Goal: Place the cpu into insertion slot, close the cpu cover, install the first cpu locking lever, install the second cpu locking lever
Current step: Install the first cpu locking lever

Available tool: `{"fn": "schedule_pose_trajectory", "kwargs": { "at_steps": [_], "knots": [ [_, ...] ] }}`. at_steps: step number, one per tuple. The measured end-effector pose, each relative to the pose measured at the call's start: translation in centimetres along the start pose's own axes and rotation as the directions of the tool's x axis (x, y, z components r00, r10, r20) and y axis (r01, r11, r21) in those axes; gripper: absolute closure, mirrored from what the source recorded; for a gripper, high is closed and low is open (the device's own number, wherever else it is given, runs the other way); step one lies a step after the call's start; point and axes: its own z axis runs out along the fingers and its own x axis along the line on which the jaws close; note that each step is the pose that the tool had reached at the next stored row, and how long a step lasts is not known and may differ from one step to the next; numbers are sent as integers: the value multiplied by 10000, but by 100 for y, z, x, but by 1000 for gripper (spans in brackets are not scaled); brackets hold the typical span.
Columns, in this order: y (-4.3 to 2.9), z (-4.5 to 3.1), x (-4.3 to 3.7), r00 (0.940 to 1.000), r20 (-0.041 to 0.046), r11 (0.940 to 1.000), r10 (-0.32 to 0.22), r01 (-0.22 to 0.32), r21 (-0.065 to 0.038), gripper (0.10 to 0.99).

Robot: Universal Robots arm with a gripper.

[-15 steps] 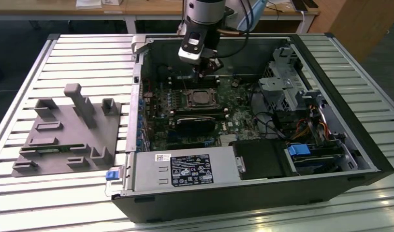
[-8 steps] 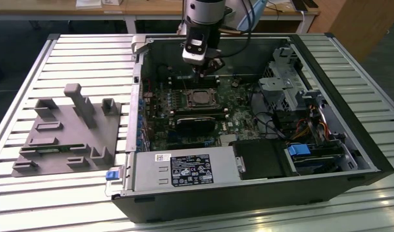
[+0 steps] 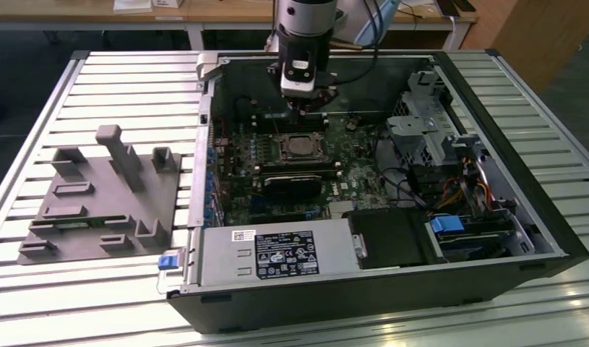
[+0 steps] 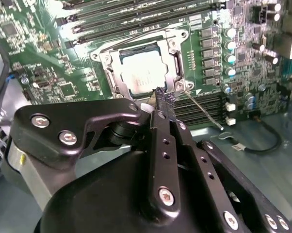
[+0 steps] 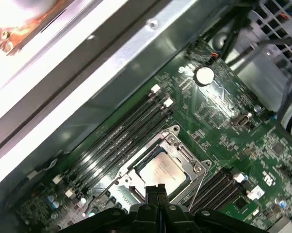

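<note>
The cpu [image 4: 143, 73] lies flat in the insertion slot [image 3: 299, 148], its pale metal face showing in both wrist views [image 5: 163, 170]. The cpu cover [image 4: 177, 62] lies down around it as a silvery frame. One thin locking lever [image 4: 202, 111] sticks out slantwise over the memory slots beside the socket. Another wire lever [image 4: 131, 36] runs along the socket's opposite edge. My gripper [image 4: 163, 101] hovers just off a socket corner near the slanting lever's root, with its black fingers [image 5: 155, 190] pressed together and nothing between them. In the exterior view the gripper [image 3: 308, 108] hangs above the board, behind the socket.
The open computer case [image 3: 554, 238] lies on a slatted table. Long black memory slots [image 4: 136, 14] flank the socket. A drive cage [image 3: 420, 130] and cables stand at the exterior view's right, and the power supply [image 3: 274, 253] sits in front. A grey fixture block [image 3: 101, 195] is at the left.
</note>
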Motion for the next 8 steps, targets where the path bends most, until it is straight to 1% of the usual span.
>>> {"fn": "schedule_pose_trajectory", "kwargs": {
  "at_steps": [4,8],
  "knots": [
    [0,0,0,9983,-6,9983,-583,583,-1,980],
    [0,0,0,9935,-11,9935,-1140,1140,-4,980]
  ]
}}
